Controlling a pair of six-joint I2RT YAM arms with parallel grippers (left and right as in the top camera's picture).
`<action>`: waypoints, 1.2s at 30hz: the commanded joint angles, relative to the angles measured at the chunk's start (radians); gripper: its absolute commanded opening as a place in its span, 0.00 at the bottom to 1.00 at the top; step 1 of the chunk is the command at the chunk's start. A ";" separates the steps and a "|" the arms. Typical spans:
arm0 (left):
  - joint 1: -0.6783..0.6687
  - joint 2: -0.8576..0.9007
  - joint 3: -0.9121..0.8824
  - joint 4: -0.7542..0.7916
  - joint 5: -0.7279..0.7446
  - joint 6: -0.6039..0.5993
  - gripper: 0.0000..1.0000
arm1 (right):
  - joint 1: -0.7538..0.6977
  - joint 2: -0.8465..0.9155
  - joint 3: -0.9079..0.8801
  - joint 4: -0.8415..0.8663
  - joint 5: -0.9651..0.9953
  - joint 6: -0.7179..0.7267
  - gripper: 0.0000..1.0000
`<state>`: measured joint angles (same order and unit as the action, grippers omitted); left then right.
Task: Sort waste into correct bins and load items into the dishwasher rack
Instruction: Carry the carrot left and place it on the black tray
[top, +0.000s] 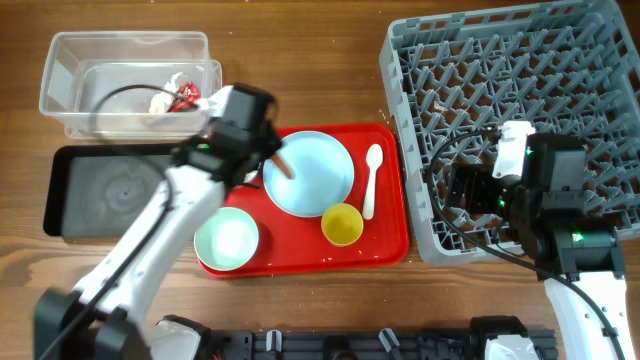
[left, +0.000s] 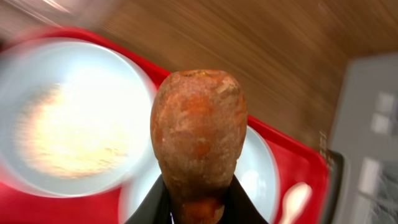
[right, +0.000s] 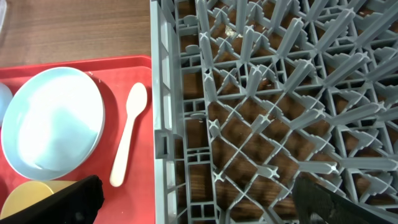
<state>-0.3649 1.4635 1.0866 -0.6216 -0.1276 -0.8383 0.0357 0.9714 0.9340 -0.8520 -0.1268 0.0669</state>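
My left gripper (top: 268, 158) is shut on the brown stick-like scrap (left: 198, 134) and holds it over the left rim of the pale blue plate (top: 312, 172) on the red tray (top: 385, 245). The view is blurred. The mint-green bowl (top: 227, 238) looks empty. The yellow cup (top: 342, 224) and the white spoon (top: 371, 180) lie on the tray. The red-and-white wrapper (top: 176, 97) lies in the clear tub (top: 70, 60). The black tray (top: 95, 190) is bare. My right gripper (right: 199, 205) is open and empty over the grey rack (top: 520, 90). A separate light blue bowl holds pale rice-like crumbs.
The red tray sits between the black tray and the rack, close to the rack's left wall (right: 163, 112). The left arm reaches across the black tray and the red tray's left edge. Bare wooden table (top: 300, 60) lies behind the red tray.
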 joint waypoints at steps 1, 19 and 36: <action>0.183 -0.105 0.001 -0.124 -0.154 0.047 0.04 | -0.005 0.002 0.021 0.002 -0.008 0.012 1.00; 0.901 0.230 -0.008 -0.129 -0.150 0.046 0.05 | -0.005 0.002 0.021 0.002 -0.008 0.013 1.00; 0.764 0.042 0.027 -0.089 0.185 0.306 0.59 | -0.005 0.002 0.021 0.002 -0.008 0.013 1.00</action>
<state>0.4858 1.6085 1.0863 -0.7258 -0.1097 -0.6792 0.0357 0.9714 0.9340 -0.8524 -0.1268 0.0673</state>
